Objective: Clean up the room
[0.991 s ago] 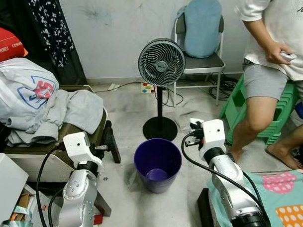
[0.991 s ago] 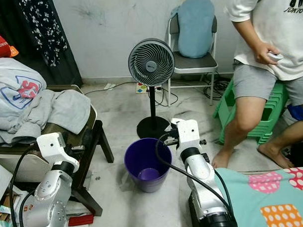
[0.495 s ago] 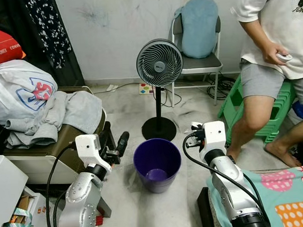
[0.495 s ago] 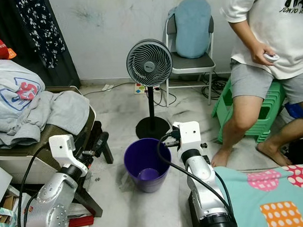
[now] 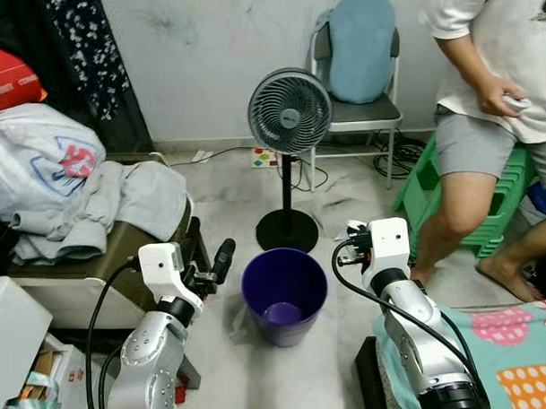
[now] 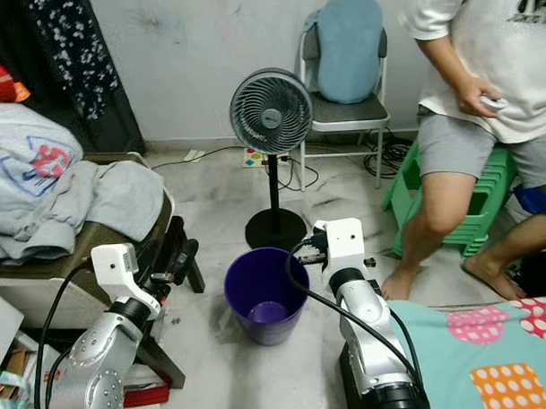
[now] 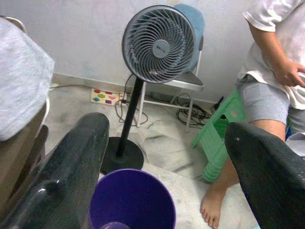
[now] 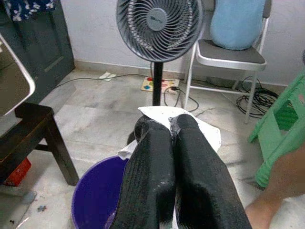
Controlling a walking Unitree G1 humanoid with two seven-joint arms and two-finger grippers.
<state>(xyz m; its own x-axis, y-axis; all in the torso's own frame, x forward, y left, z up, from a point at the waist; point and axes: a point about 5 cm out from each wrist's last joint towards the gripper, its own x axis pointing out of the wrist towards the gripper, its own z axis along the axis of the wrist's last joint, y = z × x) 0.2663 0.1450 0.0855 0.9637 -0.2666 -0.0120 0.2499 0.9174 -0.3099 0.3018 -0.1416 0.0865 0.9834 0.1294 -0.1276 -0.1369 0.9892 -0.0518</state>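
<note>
A purple waste bin stands on the floor between my two arms, with nothing lying at its bottom. My right gripper is shut on a white crumpled paper and hovers by the bin's right rim; the paper sticks out beyond the fingertips. My left gripper is open and holds nothing. It sits just left of the bin at about rim height, and in the left wrist view its fingers frame the bin.
A standing fan rises right behind the bin. An armchair piled with grey clothes is at my left. A person sits on a green stool at the right. A bed edge lies lower right, a folding chair by the wall.
My left arm has swung right, bringing its open gripper beside the bin's left rim. The right gripper still holds the paper in about the same place.
</note>
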